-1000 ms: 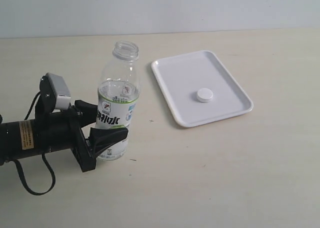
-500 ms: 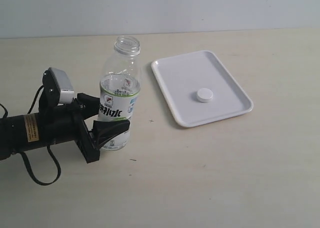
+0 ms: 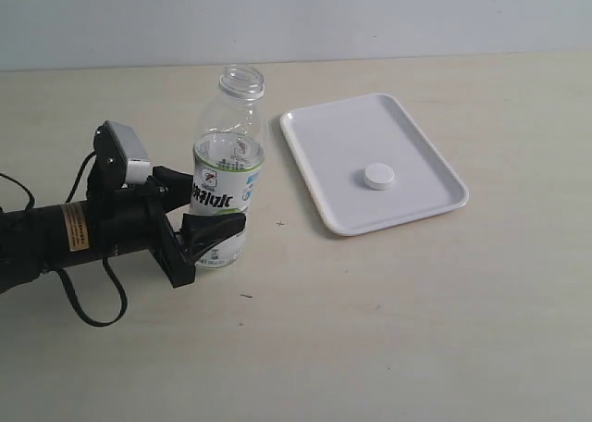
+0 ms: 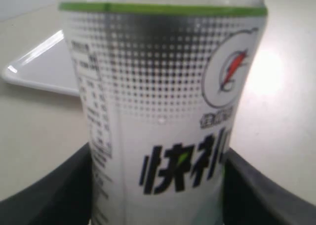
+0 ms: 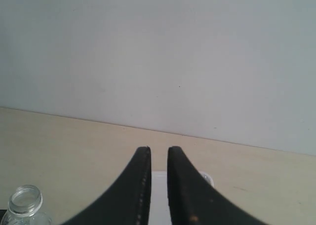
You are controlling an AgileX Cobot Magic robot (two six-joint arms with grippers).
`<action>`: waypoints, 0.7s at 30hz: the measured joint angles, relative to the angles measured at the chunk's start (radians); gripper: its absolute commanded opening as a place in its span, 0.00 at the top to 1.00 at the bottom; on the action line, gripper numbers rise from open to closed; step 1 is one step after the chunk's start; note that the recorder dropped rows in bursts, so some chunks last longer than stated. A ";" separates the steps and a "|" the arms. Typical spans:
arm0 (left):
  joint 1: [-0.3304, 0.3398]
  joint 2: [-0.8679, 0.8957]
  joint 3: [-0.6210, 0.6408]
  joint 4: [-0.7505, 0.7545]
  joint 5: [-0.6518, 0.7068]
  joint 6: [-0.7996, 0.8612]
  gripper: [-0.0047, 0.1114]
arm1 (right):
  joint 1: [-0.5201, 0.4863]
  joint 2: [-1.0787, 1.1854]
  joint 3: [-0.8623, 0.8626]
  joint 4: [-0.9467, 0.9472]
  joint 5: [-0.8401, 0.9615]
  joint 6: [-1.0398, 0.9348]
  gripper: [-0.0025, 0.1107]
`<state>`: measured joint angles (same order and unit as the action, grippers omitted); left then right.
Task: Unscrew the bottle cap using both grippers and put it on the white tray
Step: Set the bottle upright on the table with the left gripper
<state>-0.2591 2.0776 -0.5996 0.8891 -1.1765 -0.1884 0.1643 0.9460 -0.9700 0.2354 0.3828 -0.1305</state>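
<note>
With the bottle cap [image 3: 378, 176] lying on the white tray [image 3: 324, 135], the job is looking done, the left gripper [image 3: 208, 211] clasping the bottle [image 3: 228, 154], the right gripper [image 5: 159, 153] hanging closed, empty.

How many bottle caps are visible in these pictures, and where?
1. The bottle cap lies near the middle of the white tray. The bottle stands uncapped; no other shows.

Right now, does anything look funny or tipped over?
The bottle leans a little, with its open neck tipped toward the white tray, while the left hand grips it around the label. I see no spill. The bottle cap lies flat on the tray, where it belongs.
</note>
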 measured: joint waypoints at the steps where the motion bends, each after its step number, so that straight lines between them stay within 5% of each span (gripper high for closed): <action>1: 0.000 0.002 0.000 -0.007 0.000 0.009 0.96 | 0.000 0.000 0.000 0.000 -0.001 0.000 0.86; 7: 0.000 0.040 -0.019 -0.020 -0.029 0.044 0.92 | 0.000 0.000 0.000 0.000 -0.002 0.000 0.86; 15: 0.000 0.070 -0.042 -0.012 -0.060 0.046 0.36 | 0.000 0.000 0.000 -0.007 -0.002 0.000 0.86; 21: 0.000 0.071 -0.042 -0.014 -0.047 0.012 0.11 | 0.000 0.000 0.000 -0.024 -0.002 0.000 0.86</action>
<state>-0.2591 2.1486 -0.6415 0.8754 -1.2231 -0.1767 0.1643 0.9460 -0.9700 0.2110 0.3805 -0.1305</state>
